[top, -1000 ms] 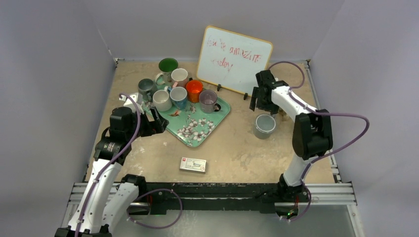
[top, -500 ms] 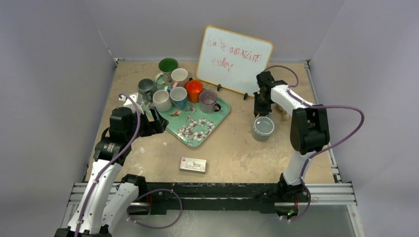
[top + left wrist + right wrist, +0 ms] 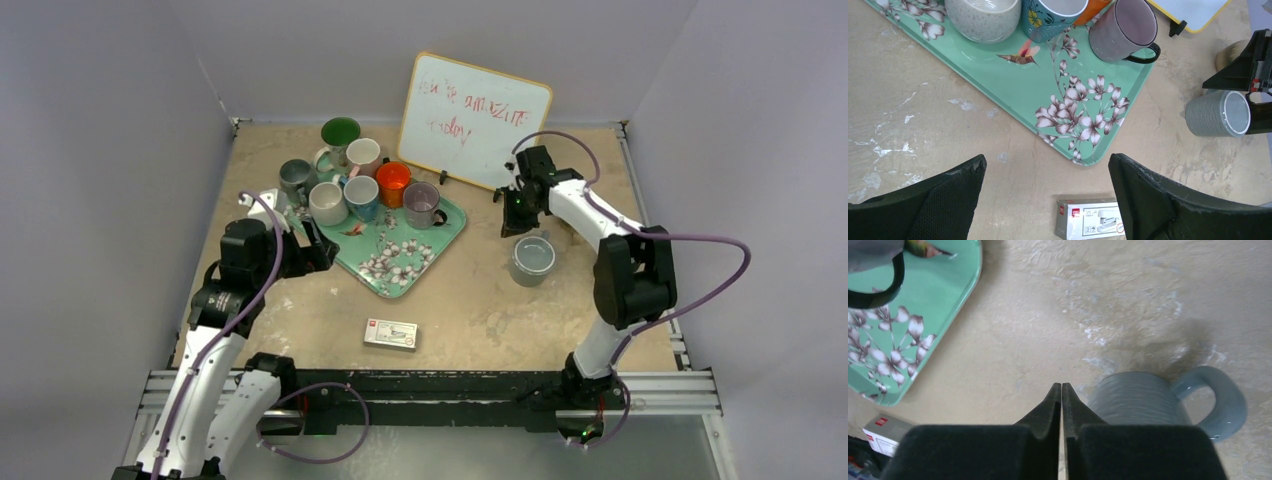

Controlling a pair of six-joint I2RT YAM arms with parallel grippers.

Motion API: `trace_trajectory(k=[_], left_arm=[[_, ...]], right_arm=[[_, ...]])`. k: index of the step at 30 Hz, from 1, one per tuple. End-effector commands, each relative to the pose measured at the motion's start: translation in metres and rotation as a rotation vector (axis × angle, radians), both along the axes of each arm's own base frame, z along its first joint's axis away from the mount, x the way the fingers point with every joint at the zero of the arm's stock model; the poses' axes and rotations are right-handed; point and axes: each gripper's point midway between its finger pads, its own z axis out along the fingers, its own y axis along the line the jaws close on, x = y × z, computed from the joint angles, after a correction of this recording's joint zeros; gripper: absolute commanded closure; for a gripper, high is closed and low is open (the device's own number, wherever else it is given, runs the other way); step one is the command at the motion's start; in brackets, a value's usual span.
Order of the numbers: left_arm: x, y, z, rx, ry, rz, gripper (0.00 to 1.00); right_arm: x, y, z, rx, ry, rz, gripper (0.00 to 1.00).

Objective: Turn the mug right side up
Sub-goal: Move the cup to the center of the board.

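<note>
Off the near edge of the green floral tray [image 3: 1013,85], the left gripper [image 3: 1046,161] gapes wide, empty. Right of the tray the ribbed grey-blue ceramic mug [image 3: 1138,400] stands, seemingly base-up. There too the right gripper [image 3: 1061,388] is pinched together on nothing. It should spread before straddling the handle.

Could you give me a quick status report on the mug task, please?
Left gripper open, hovering by the tray. Right gripper shut, empty, beside the grey mug. Mug standing on the table, apparently base up. Nothing between them.
</note>
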Motion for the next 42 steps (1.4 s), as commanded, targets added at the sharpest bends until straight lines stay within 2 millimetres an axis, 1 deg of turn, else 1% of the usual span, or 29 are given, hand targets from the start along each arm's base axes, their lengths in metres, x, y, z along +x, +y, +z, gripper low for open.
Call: trace_trajectory(k=[1,2,3,4,5,7,9,11,12,13,14,17,20,21,24,26,28,32,35,37,39,42], left_arm=[[0.001,0.002,0.014,0.014,-0.048,0.002,0.09],[0.001,0.003,0.014,0.016,-0.051,0.002,0.09],[0.001,0.003,0.015,0.016,-0.053,0.004,0.09],[0.001,0.003,0.015,0.017,-0.054,0.005,0.09],[0.001,0.003,0.015,0.017,-0.055,0.005,0.09],[0.001,0.003,0.015,0.016,-0.055,0.005,0.09],[0.001,0.003,0.016,0.015,-0.06,0.004,0.09],[0.001,0.003,0.016,0.017,-0.062,0.005,0.09],[0.0,0.003,0.016,0.017,-0.063,0.005,0.09],[0.0,0.003,0.016,0.017,-0.063,0.005,0.09],[0.0,0.004,0.018,0.016,-0.067,0.006,0.09],[0.0,0.003,0.017,0.016,-0.066,0.005,0.09],[0.0,0.003,0.018,0.015,-0.068,0.004,0.09],[-0.001,0.003,0.019,0.015,-0.071,0.005,0.09],[-0.001,0.004,0.02,0.018,-0.076,0.009,0.09],[-0.001,0.005,0.02,0.019,-0.076,0.012,0.09],[-0.001,0.005,0.02,0.02,-0.076,0.012,0.09],[-0.002,0.006,0.02,0.021,-0.077,0.015,0.09],[-0.001,0.006,0.021,0.021,-0.079,0.015,0.09],[-0.001,0.006,0.021,0.021,-0.08,0.015,0.09],[-0.001,0.006,0.02,0.022,-0.077,0.016,0.09],[-0.002,0.006,0.02,0.022,-0.076,0.016,0.09]], right_arm=[[-0.006,0.01,0.017,0.004,-0.033,0.052,0.91],[-0.005,0.002,0.021,-0.031,-0.044,0.032,0.79],[-0.005,-0.004,0.025,-0.064,-0.047,0.015,0.7],[-0.008,-0.009,0.031,-0.084,-0.04,-0.011,0.65],[-0.008,-0.018,0.035,-0.124,-0.045,-0.052,0.59],[-0.008,-0.04,0.04,-0.213,-0.057,-0.13,0.42],[-0.011,-0.054,0.039,-0.247,-0.044,-0.186,0.33],[-0.014,-0.056,0.036,-0.239,-0.028,-0.217,0.23],[-0.016,-0.054,0.033,-0.222,-0.021,-0.224,0.12],[-0.017,-0.055,0.031,-0.219,-0.017,-0.237,0.05],[-0.018,-0.057,0.029,-0.221,-0.013,-0.25,0.03],[-0.019,-0.062,0.023,-0.21,0.008,-0.285,0.01],[-0.021,-0.056,0.018,-0.172,0.032,-0.276,0.01],[-0.022,-0.051,0.015,-0.152,0.042,-0.25,0.01],[-0.024,-0.027,0.016,-0.031,0.048,-0.143,0.01],[-0.02,-0.02,0.019,0.004,0.01,-0.094,0.02],[-0.023,-0.008,0.023,0.066,0.004,-0.057,0.03],[-0.037,0.009,0.021,0.135,0.028,-0.004,0.06],[-0.054,0.035,0.02,0.205,0.051,0.093,0.08],[-0.066,0.052,0.019,0.191,0.068,0.165,0.09],[-0.072,0.061,0.019,0.163,0.073,0.202,0.09],[-0.069,0.061,0.028,0.141,0.045,0.214,0.1]])
